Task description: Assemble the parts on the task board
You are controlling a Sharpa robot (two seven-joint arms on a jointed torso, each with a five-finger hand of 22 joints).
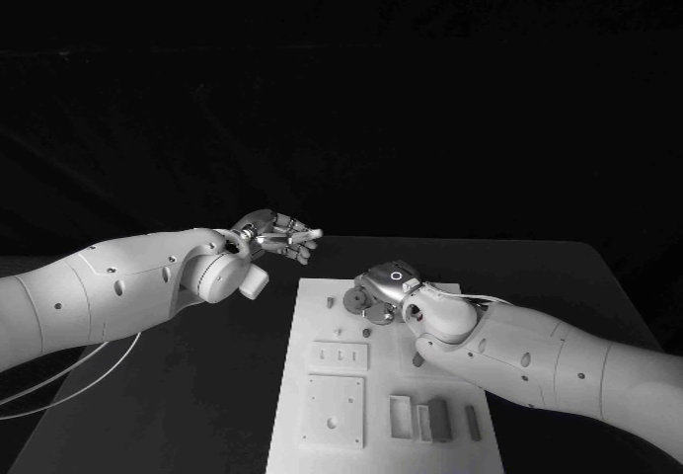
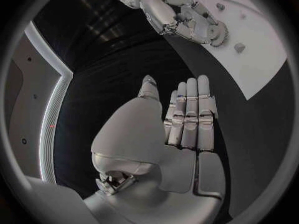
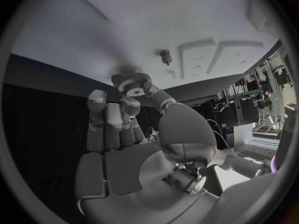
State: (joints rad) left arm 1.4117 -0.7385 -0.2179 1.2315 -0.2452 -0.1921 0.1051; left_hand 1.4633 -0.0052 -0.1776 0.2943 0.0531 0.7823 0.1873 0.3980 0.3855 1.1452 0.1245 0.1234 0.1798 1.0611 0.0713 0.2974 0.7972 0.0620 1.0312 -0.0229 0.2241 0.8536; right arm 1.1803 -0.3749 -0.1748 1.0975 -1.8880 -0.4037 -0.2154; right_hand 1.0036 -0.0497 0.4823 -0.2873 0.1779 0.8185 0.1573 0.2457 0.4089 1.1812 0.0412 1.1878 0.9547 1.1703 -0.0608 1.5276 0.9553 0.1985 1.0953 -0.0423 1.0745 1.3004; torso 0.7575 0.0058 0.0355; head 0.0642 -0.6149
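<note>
White against the black bench (image 1: 199, 395), the task board (image 1: 382, 395) lay in the middle, running from between the two arms toward the robot. The right hand (image 1: 382, 292) sat over the far end of the board and pinched a small gear (image 3: 131, 81) between its thumb and a fingertip, the toothed disc held just above the board's surface; the other fingers (image 3: 104, 127) lay side by side, bent and close together. Near the gear, a short peg (image 3: 166, 57) stood upright on the board, apart from the hand. The left wrist view caught the same gear at the right hand's fingertips, with two small knobs (image 2: 239, 47) on the board beside it. The left hand (image 1: 279, 237) hovered off the board's far left corner, over bare bench, holding nothing; its fingers (image 2: 190, 117) were stretched out flat and pressed alongside each other, the thumb standing slightly apart. On the near half of the board lay two flat square plates (image 1: 338, 385), one behind the other, and to their right a row of narrow upright blocks (image 1: 431, 417) set side by side.
</note>
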